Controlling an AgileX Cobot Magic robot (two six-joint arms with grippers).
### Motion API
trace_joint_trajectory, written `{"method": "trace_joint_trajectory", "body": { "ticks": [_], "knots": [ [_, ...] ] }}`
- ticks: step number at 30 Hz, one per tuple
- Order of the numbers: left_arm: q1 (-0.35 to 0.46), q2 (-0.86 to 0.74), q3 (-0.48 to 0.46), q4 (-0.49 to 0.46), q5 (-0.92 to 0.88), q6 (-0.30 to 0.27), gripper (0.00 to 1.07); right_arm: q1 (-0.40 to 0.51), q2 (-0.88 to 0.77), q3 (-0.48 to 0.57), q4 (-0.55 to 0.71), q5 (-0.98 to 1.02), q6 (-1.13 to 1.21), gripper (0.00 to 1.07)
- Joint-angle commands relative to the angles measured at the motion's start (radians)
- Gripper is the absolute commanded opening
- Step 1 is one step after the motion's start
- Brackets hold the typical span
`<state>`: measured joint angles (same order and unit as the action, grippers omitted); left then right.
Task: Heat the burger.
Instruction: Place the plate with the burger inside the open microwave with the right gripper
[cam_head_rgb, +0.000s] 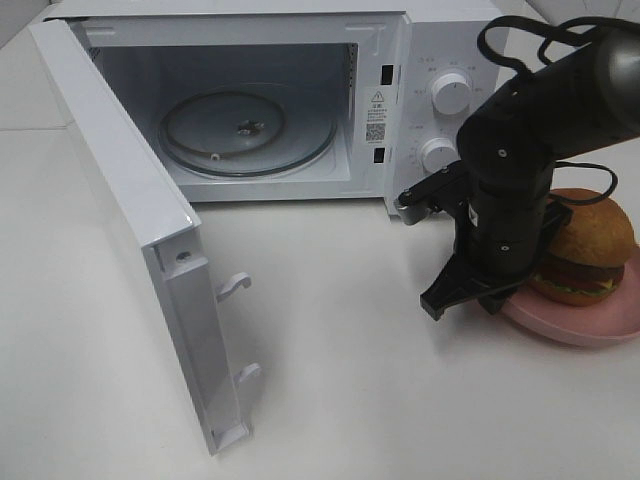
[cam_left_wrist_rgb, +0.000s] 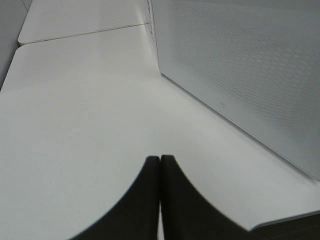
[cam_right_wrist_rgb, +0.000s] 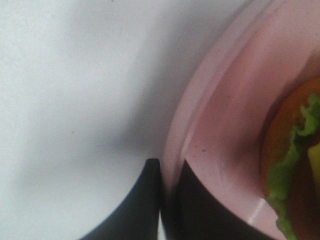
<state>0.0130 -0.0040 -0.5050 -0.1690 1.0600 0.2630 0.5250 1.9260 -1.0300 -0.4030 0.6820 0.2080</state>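
White microwave (cam_head_rgb: 420, 40) with a smooth, semi-gloss casing. Its door (cam_left_wrist_rgb: 240, 65) has a finely perforated panel. Clear, shiny glass turntable (cam_head_rgb: 245, 130). Smooth, softly glossy pink plate (cam_head_rgb: 590, 328), plastic-looking. Burger (cam_head_rgb: 598, 235) bun matt, faintly textured. Smooth matt white table (cam_head_rgb: 360, 360). Matt black right gripper (cam_right_wrist_rgb: 169, 167).

White tabletop (cam_head_rgb: 330, 400) fills nearly every view I have; matte finish, evenly lit from above. In the left wrist view I see a second white tabletop (cam_left_wrist_rgb: 80, 17) butted against it, with a thin dark seam (cam_left_wrist_rgb: 85, 31) between them. Both have rounded corners. Past their edge runs a plain grey strip (cam_left_wrist_rgb: 6, 50); floor or wall, I cannot tell. Shadows on the surface are soft and diffuse.
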Motion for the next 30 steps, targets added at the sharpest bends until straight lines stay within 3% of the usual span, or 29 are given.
{"method": "trace_joint_trajectory", "body": {
  "ticks": [1,6,11,17,30],
  "knots": [
    [-0.001,-0.02,-0.001,0.0,-0.011,-0.001,0.0,0.0,-0.08,0.067,0.012,-0.057,-0.051,0.0],
    [-0.001,-0.02,-0.001,0.0,-0.011,-0.001,0.0,0.0,-0.172,0.142,0.013,-0.079,-0.059,0.0],
    [-0.001,-0.02,-0.001,0.0,-0.011,-0.001,0.0,0.056,-0.248,0.206,-0.023,-0.106,-0.064,0.0],
    [-0.001,-0.02,-0.001,0.0,-0.011,-0.001,0.0,0.2,-0.31,0.265,-0.101,-0.103,-0.1,0.0],
    [-0.001,-0.02,-0.001,0.0,-0.011,-0.001,0.0,0.419,-0.333,0.292,-0.099,-0.049,-0.252,0.0]
  ]
}}
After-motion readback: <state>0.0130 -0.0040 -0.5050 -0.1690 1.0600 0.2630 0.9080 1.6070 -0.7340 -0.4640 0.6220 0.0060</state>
